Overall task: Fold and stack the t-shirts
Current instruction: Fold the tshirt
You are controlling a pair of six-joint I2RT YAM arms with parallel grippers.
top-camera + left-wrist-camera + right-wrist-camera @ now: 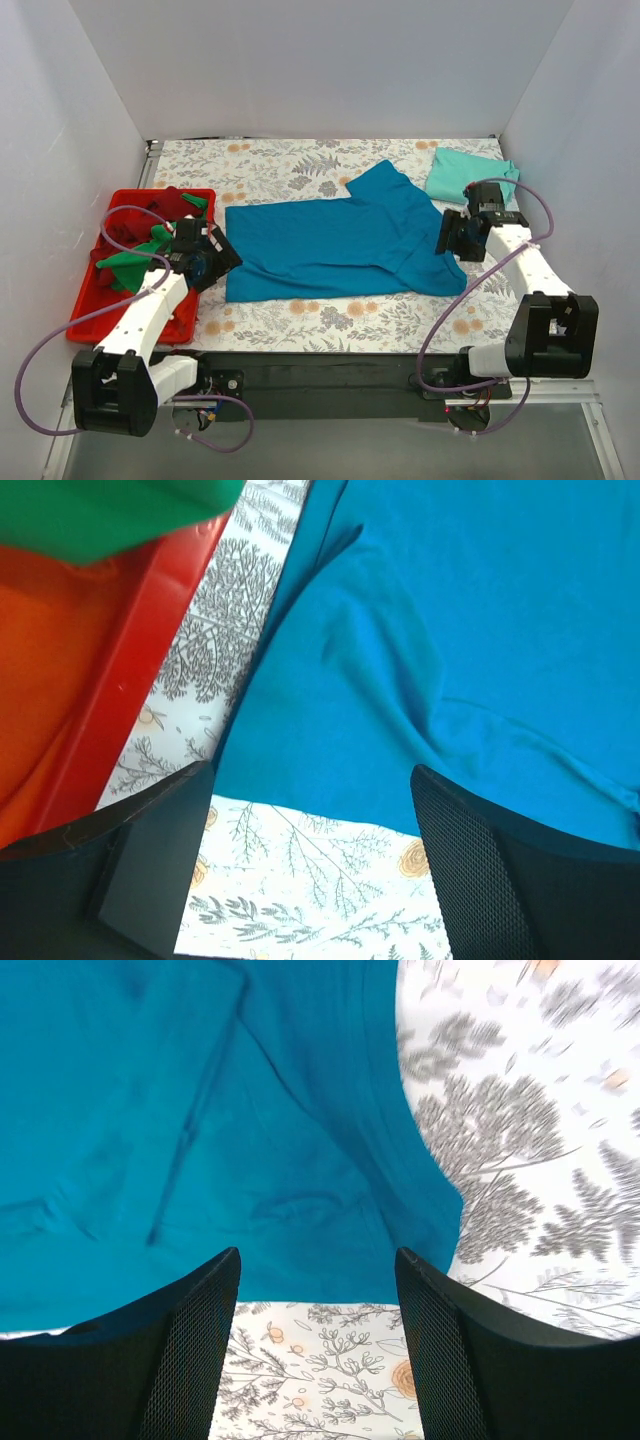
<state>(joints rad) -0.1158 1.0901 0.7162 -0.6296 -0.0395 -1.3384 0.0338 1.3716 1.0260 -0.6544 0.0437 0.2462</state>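
A deep blue t-shirt (335,245) lies spread flat across the middle of the table, and shows in the left wrist view (440,630) and the right wrist view (200,1130). A pale mint green t-shirt (468,175) lies folded at the back right. Bright green (135,262) and dark red (170,203) t-shirts lie bunched in the red tray (130,330). My left gripper (212,258) is open and empty over the blue shirt's left hem (310,815). My right gripper (450,240) is open and empty over the shirt's right sleeve corner (430,1250).
The table wears a floral cloth (300,165). The red tray stands at the left edge, its rim close to my left gripper (150,650). White walls close the table at the back and both sides.
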